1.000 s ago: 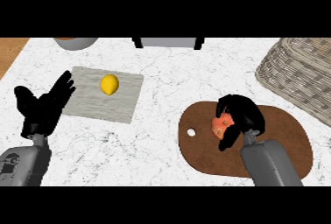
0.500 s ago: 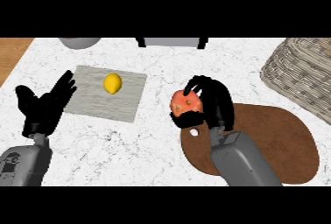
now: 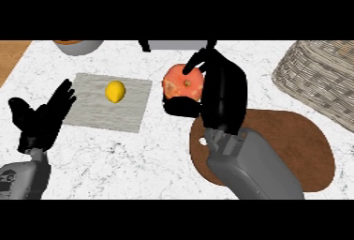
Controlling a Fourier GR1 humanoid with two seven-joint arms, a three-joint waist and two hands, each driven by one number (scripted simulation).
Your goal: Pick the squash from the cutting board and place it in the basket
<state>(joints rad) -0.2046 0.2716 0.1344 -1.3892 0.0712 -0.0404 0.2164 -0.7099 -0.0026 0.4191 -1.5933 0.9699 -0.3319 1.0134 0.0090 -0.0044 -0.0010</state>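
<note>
My right hand (image 3: 221,93) is raised above the counter near the middle of the head view, its fingers and thumb curled round an orange-red squash (image 3: 183,83). The brown oval cutting board (image 3: 290,140) lies below and to the right of that hand, partly hidden by my grey forearm. A woven wicker basket (image 3: 321,77) stands at the right edge, apart from the hand. My left hand (image 3: 43,119) rests open at the left, fingers up.
A yellow lemon (image 3: 114,91) lies on a grey cloth mat (image 3: 110,103) at left centre. A grey bowl (image 3: 78,45) sits at the top left. A grey object (image 3: 176,44) stands at the top centre. The counter's wooden edge (image 3: 10,56) shows at far left.
My right hand has lifted the squash off the cutting board and carried it up and to the left, toward the counter's middle. The left hand has stayed still.
</note>
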